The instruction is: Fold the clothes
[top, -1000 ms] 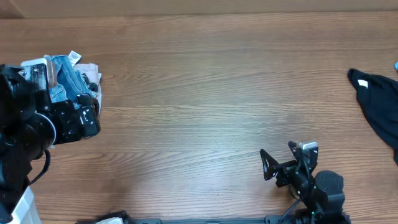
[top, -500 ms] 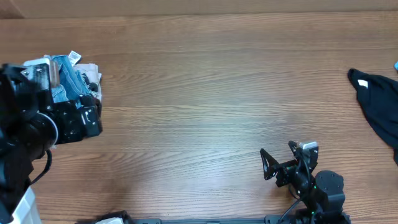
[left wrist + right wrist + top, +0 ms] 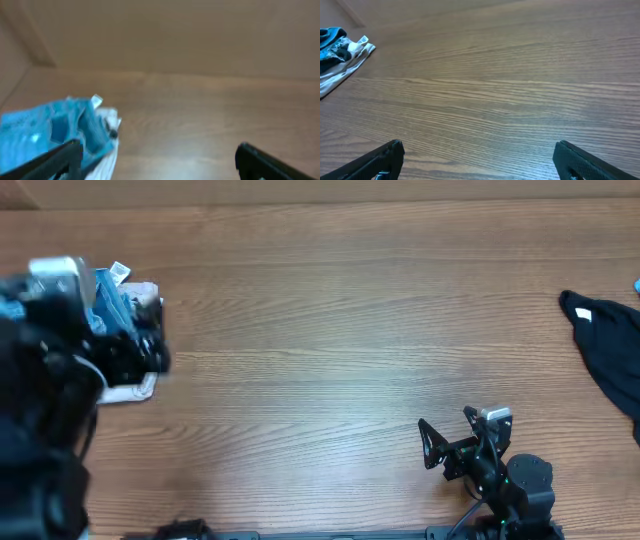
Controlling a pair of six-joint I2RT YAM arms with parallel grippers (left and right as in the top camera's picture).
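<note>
Left gripper (image 3: 157,162) and right gripper (image 3: 477,160) spread wide, holding nothing.
Left beside crumpled jeans (image 3: 50,127); right over table (image 3: 495,75); black top (image 3: 612,350) well apart.

Overhead looks straight down on table (image 3: 350,330); 2 wrist views, left high and right low, forward-facing, sharing clothes pile (image 3: 45,130).

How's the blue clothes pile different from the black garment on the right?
The blue pile is bunched in a heap with white bits; the black garment lies flatter and plain. The blue pile sits at the left; the black garment runs off the right edge of view. Both rest on the wooden table.
</note>
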